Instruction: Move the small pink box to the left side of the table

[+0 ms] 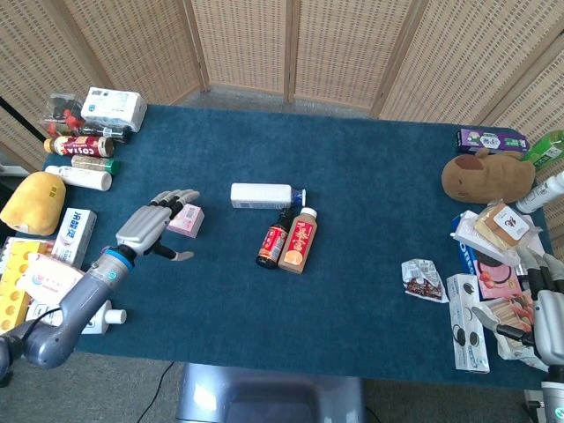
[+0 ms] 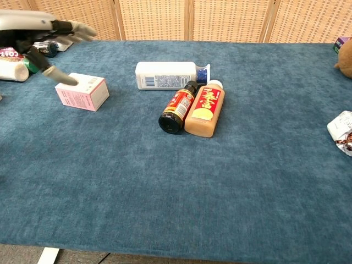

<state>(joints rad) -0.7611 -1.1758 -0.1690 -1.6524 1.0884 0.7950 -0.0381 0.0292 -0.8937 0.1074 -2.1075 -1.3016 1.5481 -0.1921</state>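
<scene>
At the far left of the blue worktop point(image 1: 370, 167) sit a yellow plush point(image 1: 32, 202) and a cluster of cartons and bottles. Just right of them the left robot hand point(image 1: 152, 226) hovers with fingers spread apart and nothing in it; in the chest view it shows at the upper left corner point(image 2: 41, 34), its thumb tip close to the box, contact unclear. The small pink box point(image 1: 186, 219) lies flat on the cloth just beside that hand, in the left half of the worktop. It is a pale pink carton with small print on its front face and a lighter top point(image 2: 82, 92).

Toward the middle lie a white bottle point(image 2: 167, 75) with a blue cap, a dark sauce bottle point(image 2: 177, 107) with a red label, and a tan drink bottle point(image 2: 204, 108), the last two side by side. At the right edge are a brown plush point(image 1: 486, 175) and packaged snacks. The right robot hand point(image 1: 548, 317) shows only partly at the lower right corner; it is open, its thumb well apart from the fingers.
</scene>
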